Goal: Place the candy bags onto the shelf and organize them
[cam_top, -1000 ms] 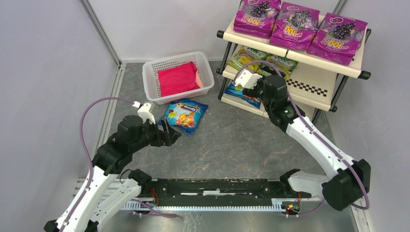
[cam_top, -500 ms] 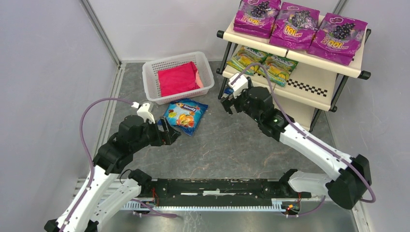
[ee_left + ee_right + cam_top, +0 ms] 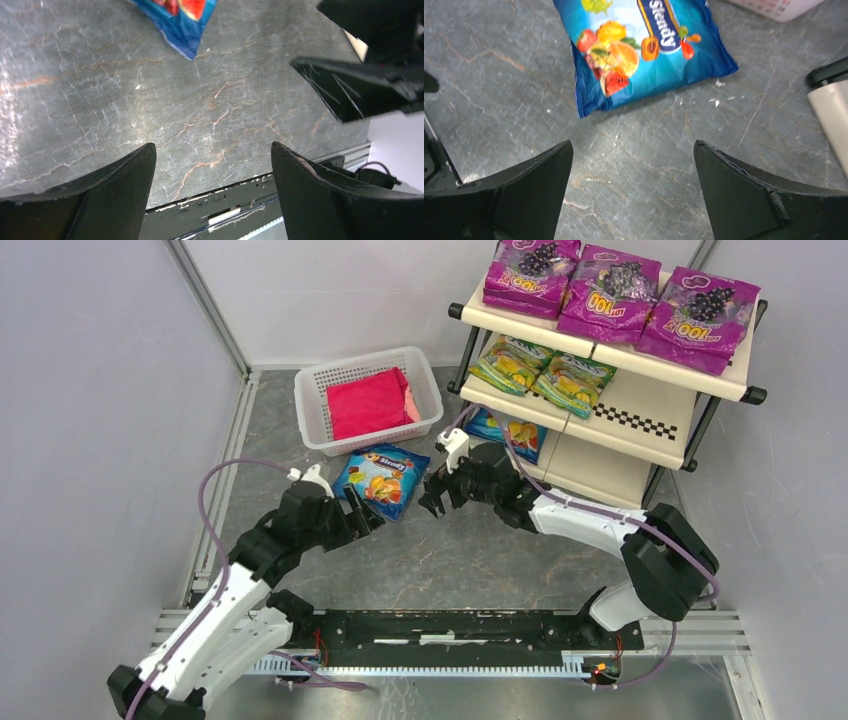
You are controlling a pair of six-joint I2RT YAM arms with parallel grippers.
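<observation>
A blue candy bag [image 3: 382, 478] with fruit print lies flat on the table in front of the basket; the right wrist view shows it [image 3: 644, 50] ahead of the fingers, and the left wrist view shows only its corner [image 3: 182, 20]. My right gripper [image 3: 436, 495] is open and empty, just right of that bag. My left gripper [image 3: 362, 515] is open and empty, just below the bag's near-left edge. The shelf [image 3: 640, 415] stands at the back right: three purple bags [image 3: 615, 290] on top, two green-yellow bags [image 3: 545, 370] on the middle tier, one blue bag [image 3: 505, 430] on the bottom.
A white lattice basket [image 3: 318, 390] with a pink folded cloth [image 3: 368, 402] stands behind the loose bag. The black rail [image 3: 450, 625] runs along the table's near edge. A shelf foot [image 3: 829, 72] shows at the right of the right wrist view.
My right gripper left the bottom tier, where a blue bag now lies, and swung left and down toward the loose blue bag. My left gripper edged slightly right.
</observation>
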